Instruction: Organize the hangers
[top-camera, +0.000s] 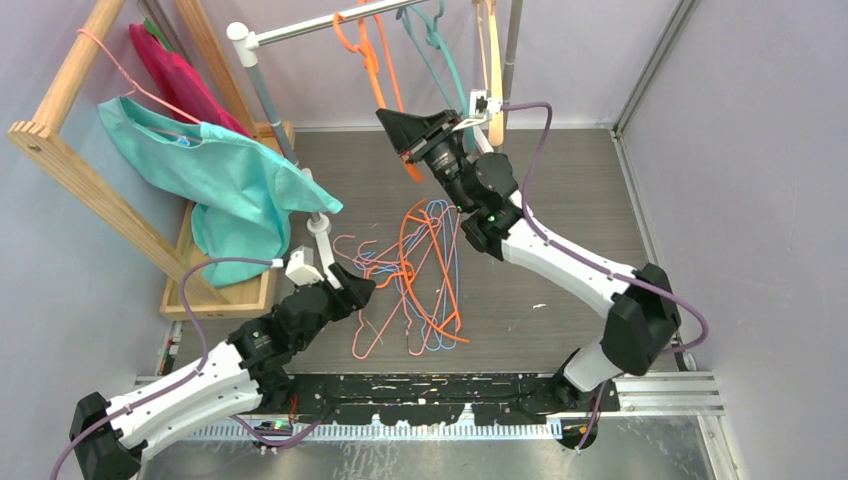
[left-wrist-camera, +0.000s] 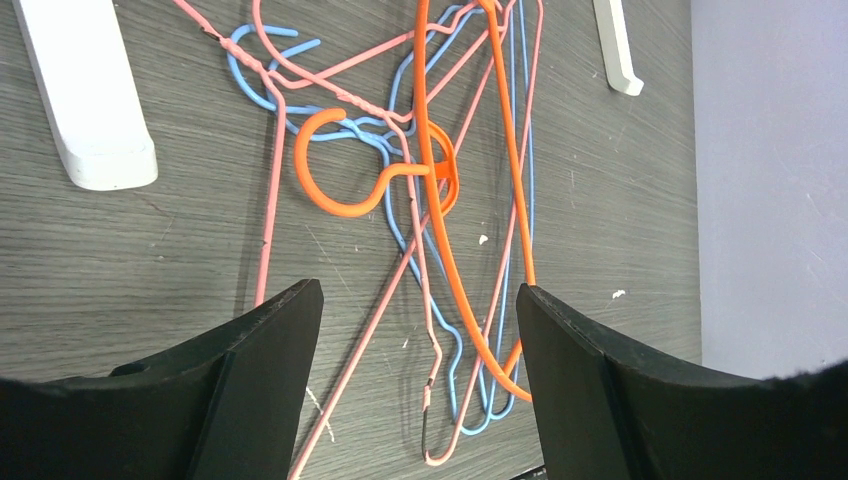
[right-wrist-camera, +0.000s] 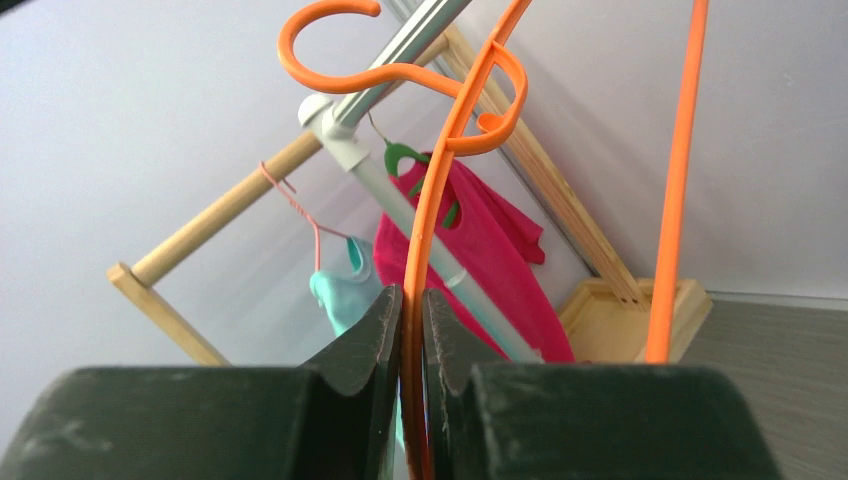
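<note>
My right gripper (top-camera: 398, 135) is raised at the silver rail (top-camera: 300, 30) and shut on the arm of an orange plastic hanger (right-wrist-camera: 412, 250). That hanger's hook (right-wrist-camera: 330, 70) curls at the rail (right-wrist-camera: 400, 45). Teal hangers (top-camera: 432, 40) and a cream one (top-camera: 494, 70) hang further right on the rail. A tangled pile of pink, light-blue and orange hangers (top-camera: 420, 275) lies on the table. My left gripper (top-camera: 355, 292) is open and empty, low beside the pile's left edge. In its wrist view its gripper (left-wrist-camera: 418, 295) frames an orange hanger (left-wrist-camera: 440, 230), pink wire (left-wrist-camera: 270, 200) and blue wire (left-wrist-camera: 395, 225).
A wooden rack (top-camera: 60, 150) at the left carries a teal shirt (top-camera: 220, 170) on a pink wire hanger and a magenta garment (top-camera: 180, 80). The rail stand's white foot (left-wrist-camera: 85, 90) rests on the table near the pile. Walls close in at the back and right.
</note>
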